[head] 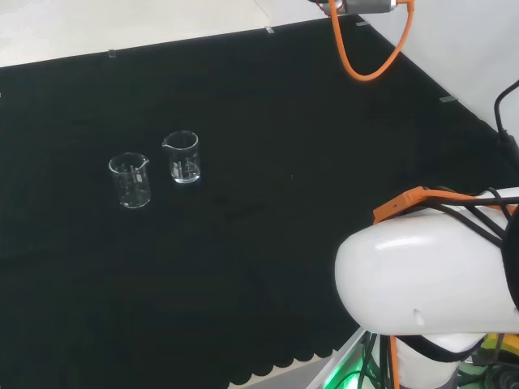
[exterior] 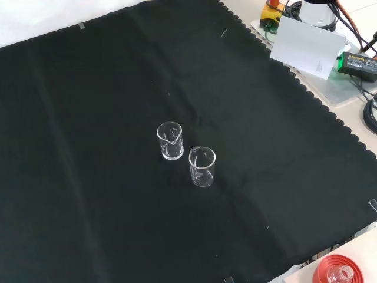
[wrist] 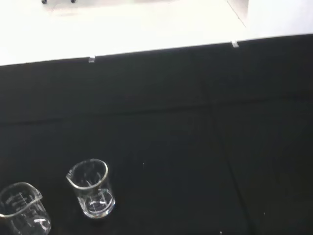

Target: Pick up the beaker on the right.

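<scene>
My robot hand's finger posture cannot be told from these views, so I report it as undetermined. My white arm link [head: 430,284] stands at the lower right of the head view, well apart from the glassware.

Task status: not yet begun, by my judgement. Nothing is grasped. Two clear glass beakers stand upright on the black cloth [exterior: 88,147] of the table, just beside each other but apart, both apparently empty.

Target identification: in the head view, the right beaker [head: 182,156] is the one with its pour spout at the rim's left; the left beaker [head: 130,180] stands slightly nearer the camera. In the front view the same pair appears as right beaker [exterior: 170,140] and left beaker [exterior: 202,166]. In the wrist view the target [wrist: 91,187] stands next to the left beaker [wrist: 22,209], which is cut by the picture's edge.

Remaining steps, as I judge them: approach, close around the target, lift.

Clearance: open cloth surrounds the pair on all sides. In the head view, the cloth to the right of the target is bare up to my arm, giving a free approach lane from that side. The narrow gap between the beakers is the one constraint; a finger entering there risks knocking the neighbour. The scalloped cloth edge [exterior: 312,97] and the cloth's far edge [head: 162,44] are well apart from the beakers.
</scene>
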`<state>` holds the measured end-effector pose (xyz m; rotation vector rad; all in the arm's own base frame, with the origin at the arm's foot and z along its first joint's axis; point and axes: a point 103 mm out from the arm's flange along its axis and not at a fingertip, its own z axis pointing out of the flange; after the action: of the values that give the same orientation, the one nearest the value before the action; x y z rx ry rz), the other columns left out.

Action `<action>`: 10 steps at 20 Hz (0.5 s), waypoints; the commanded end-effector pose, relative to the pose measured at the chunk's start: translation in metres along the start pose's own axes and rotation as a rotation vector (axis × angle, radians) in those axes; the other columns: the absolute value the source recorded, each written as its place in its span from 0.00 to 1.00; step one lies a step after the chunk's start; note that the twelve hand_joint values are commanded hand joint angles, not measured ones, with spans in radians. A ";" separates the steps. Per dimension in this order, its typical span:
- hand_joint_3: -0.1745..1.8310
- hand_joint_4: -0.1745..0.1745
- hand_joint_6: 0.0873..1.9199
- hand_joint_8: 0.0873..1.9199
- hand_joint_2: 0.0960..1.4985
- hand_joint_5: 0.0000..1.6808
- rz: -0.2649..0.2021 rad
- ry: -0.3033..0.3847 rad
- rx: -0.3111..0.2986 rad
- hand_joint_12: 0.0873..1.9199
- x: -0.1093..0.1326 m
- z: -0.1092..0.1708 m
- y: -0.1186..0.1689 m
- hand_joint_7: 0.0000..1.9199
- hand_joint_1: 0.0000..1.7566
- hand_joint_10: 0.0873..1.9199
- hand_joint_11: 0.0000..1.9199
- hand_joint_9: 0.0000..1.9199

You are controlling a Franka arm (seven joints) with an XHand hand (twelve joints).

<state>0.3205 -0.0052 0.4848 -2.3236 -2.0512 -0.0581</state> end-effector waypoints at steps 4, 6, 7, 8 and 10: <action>0.19 0.33 0.00 0.24 0.77 0.15 0.032 0.029 0.037 0.51 -0.021 0.033 0.023 0.05 0.19 0.32 0.00 0.07; 0.19 0.32 0.00 0.24 0.75 0.14 0.021 0.039 0.039 0.51 -0.025 0.042 0.035 0.05 0.20 0.32 0.00 0.07; 0.19 0.32 0.00 0.25 0.74 0.14 0.018 0.047 0.041 0.51 -0.027 0.047 0.042 0.05 0.22 0.32 0.00 0.07; 0.18 0.32 0.00 0.25 0.73 0.14 0.010 0.054 0.041 0.51 -0.029 0.051 0.048 0.05 0.23 0.32 0.00 0.07; 0.19 0.32 0.00 0.25 0.72 0.14 -0.010 0.068 0.044 0.51 -0.032 0.061 0.061 0.05 0.24 0.32 0.00 0.07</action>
<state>0.3478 -0.0268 0.4461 -2.3034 -1.9927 -0.0486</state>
